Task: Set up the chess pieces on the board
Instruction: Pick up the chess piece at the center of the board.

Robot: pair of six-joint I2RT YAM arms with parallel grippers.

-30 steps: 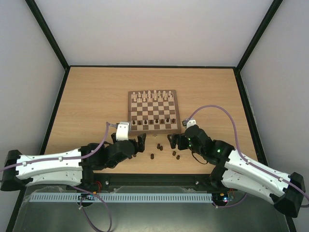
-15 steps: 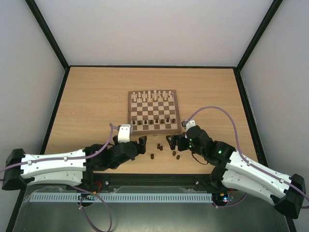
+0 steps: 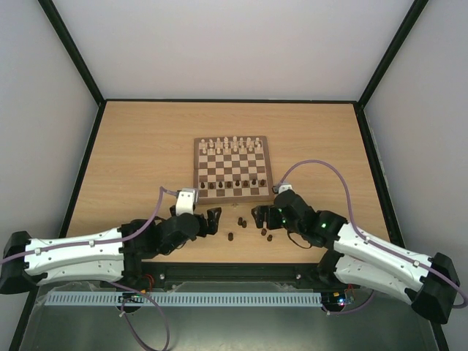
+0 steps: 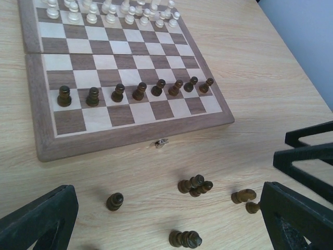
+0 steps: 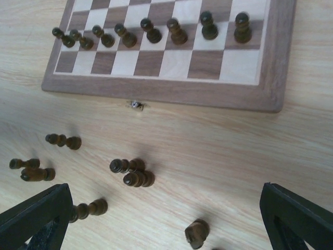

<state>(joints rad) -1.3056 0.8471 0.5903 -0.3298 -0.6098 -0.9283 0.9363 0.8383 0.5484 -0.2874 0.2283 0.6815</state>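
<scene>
The board (image 3: pixel 232 197) lies mid-table, with a row of dark pawns (image 3: pixel 234 183) on its near side and cream pieces along the far side. Several dark chess pieces (image 3: pixel 240 220) lie loose on the table in front of it. In the left wrist view a pair (image 4: pixel 194 185) lies together, one piece (image 4: pixel 115 201) is to their left and one (image 4: pixel 184 239) lies nearest. My left gripper (image 3: pixel 210 221) hovers open just left of them, my right gripper (image 3: pixel 257 215) open just right. The right wrist view shows toppled pieces (image 5: pixel 132 172) and one (image 5: pixel 196 233) between its fingers (image 5: pixel 36 219).
Black frame rails edge the table, with grey walls behind them. A small metal clasp (image 4: pixel 161 142) sits on the board's near border. My right gripper's black fingers (image 4: pixel 309 151) show at the right of the left wrist view.
Both arms have shifted slightly; the right gripper has edged left toward the loose pieces. Both stay open and no piece has moved.
</scene>
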